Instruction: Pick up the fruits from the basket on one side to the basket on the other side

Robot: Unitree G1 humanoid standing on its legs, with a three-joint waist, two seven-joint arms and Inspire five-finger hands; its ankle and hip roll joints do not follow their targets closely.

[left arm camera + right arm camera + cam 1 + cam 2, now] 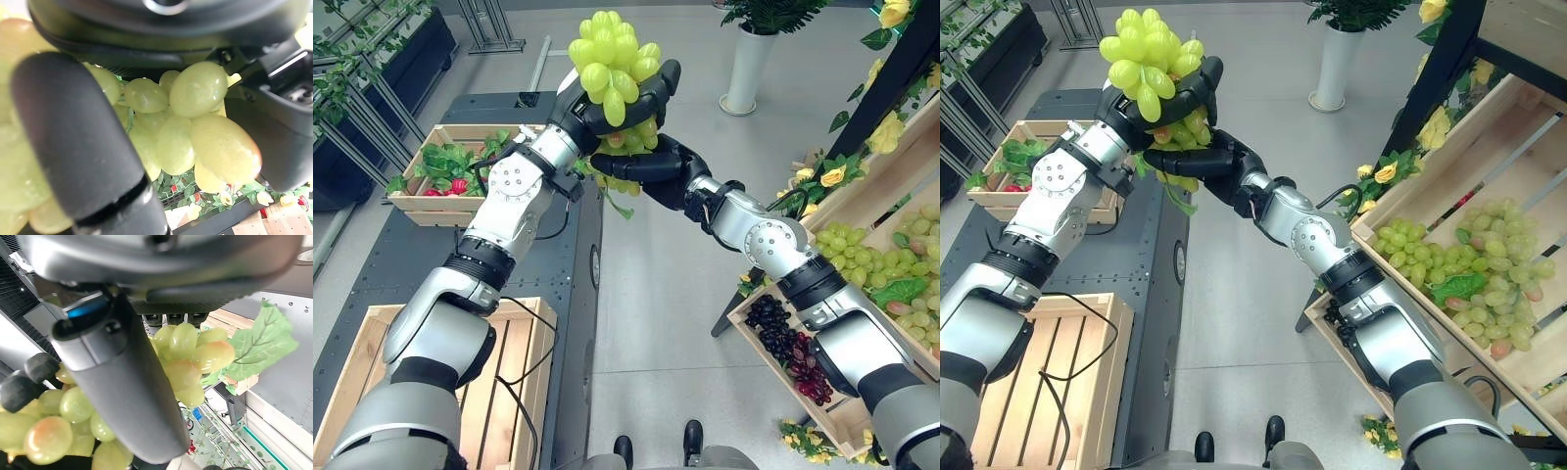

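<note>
A big bunch of green grapes (610, 54) is held up in the air between both hands, over the gap between the two sides. My left hand (649, 90) has its fingers curled round the middle of the bunch, with the top of the bunch standing above it. My right hand (646, 164) is just closing on the lower part from underneath. In the left wrist view the grapes (188, 127) sit against the thumb (73, 142). In the right wrist view the grapes (188, 360) and a green leaf (259, 345) show past the thumb (127, 391).
A slanted wooden crate (1449, 338) on the right holds green grapes (862, 257), and a lower one holds dark grapes (783, 343). On the dark platform (391, 264) to the left stand a crate (460, 130) of leaves and red fruit and a bare slatted crate (431, 311). A white planter (749, 69) stands behind.
</note>
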